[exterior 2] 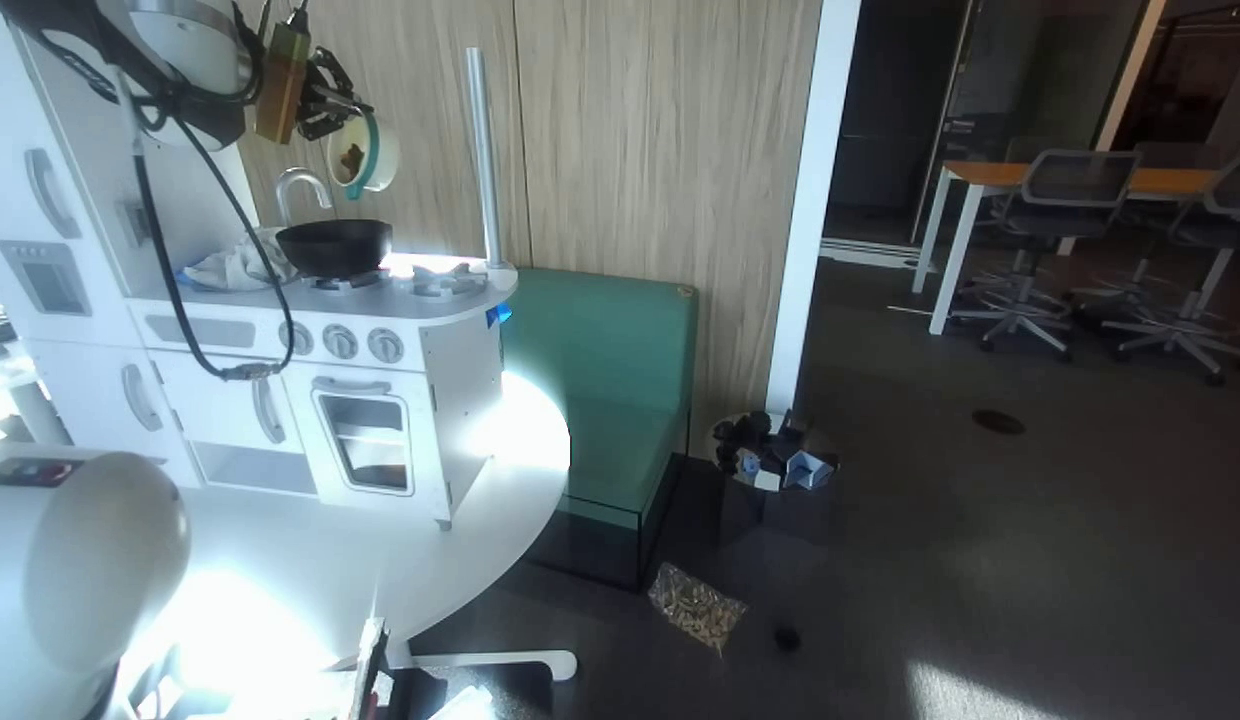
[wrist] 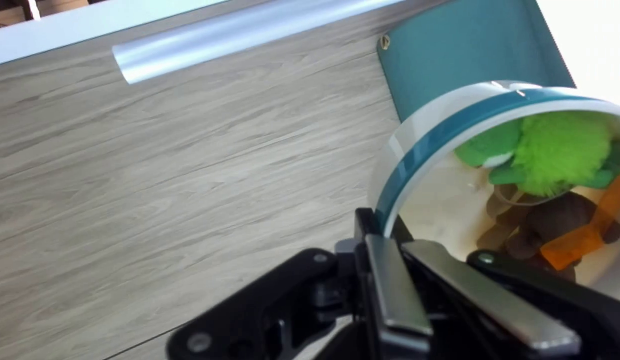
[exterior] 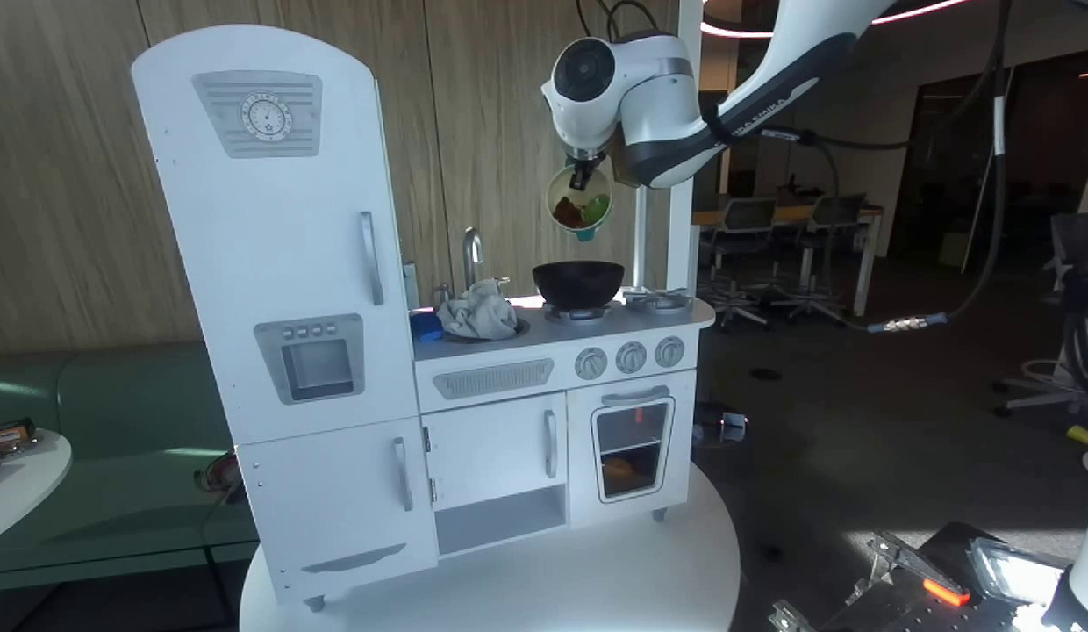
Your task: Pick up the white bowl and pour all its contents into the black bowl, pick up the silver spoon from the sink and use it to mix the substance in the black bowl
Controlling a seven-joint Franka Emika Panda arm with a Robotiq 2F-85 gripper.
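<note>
My gripper (wrist: 383, 225) is shut on the rim of the white bowl (wrist: 442, 205), which has a teal band. The bowl also shows in both exterior views (exterior: 561, 186) (exterior 2: 385, 158), tilted in the air with its opening turned sideways. It holds a fuzzy green ball (wrist: 562, 150), brown pieces (wrist: 555, 220) and an orange strip (wrist: 572, 247). The black bowl (exterior: 579, 285) stands upright on a burner below the white bowl; it also shows in an exterior view (exterior 2: 335, 248). Its inside is hidden. The silver spoon cannot be made out.
A grey cloth (exterior: 481, 312) lies over the sink (exterior: 520, 328), beside the faucet (exterior: 472, 254) and a blue item (exterior: 426, 326). The tall toy fridge (exterior: 272, 228) stands beside the sink. A metal post (exterior 2: 483, 160) rises at the counter's end near the free burner (exterior 2: 450, 283).
</note>
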